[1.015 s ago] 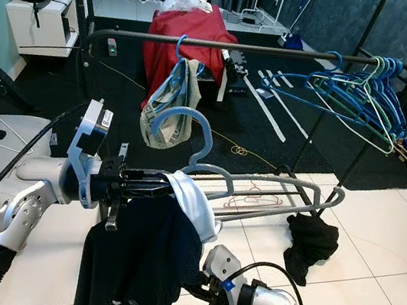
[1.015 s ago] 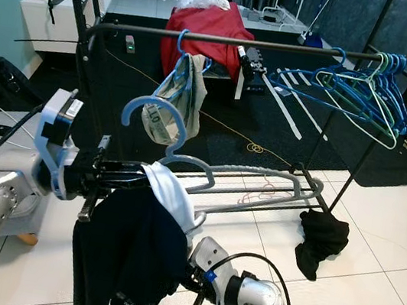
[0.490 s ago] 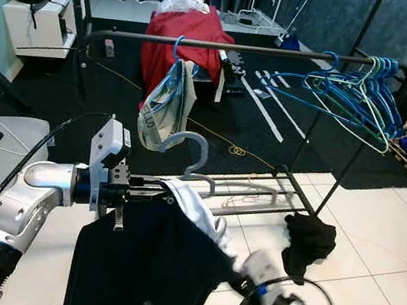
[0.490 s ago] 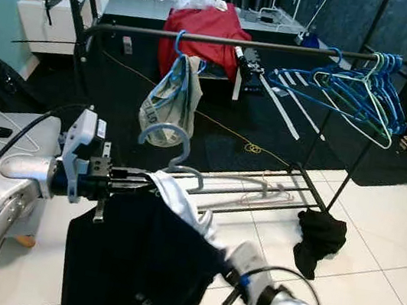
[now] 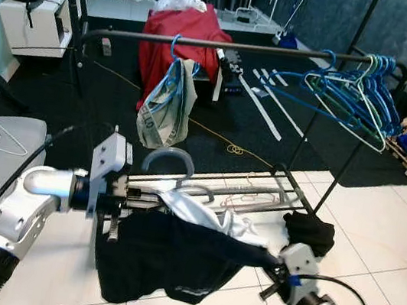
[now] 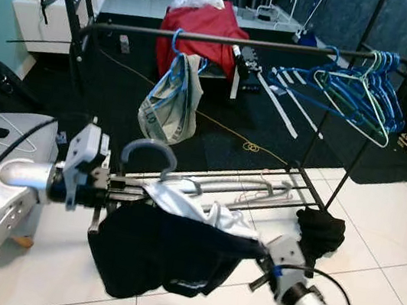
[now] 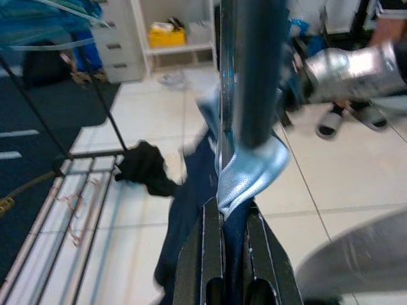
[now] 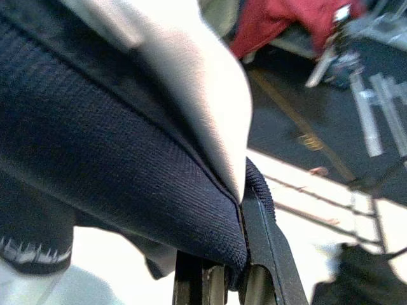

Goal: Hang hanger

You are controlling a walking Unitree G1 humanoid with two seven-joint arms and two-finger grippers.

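left eye view: the left hand [image 5: 151, 200] pinches the grey hanger [image 5: 167, 164] and the waistband of a dark garment [image 5: 171, 256] at centre, well short of the black rail [image 5: 228, 46] at 12 o'clock. the right hand [image 5: 272, 265], at 4 o'clock, is clamped on the garment's far end, stretching it flat. if that pull is too hard, i judge the cloth could slide off the hanger.

left wrist view: its fingers [image 7: 211, 235] are pressed onto shiny lining and navy cloth.

right wrist view: the fingers [image 8: 264, 244] nip a ribbed navy hem.
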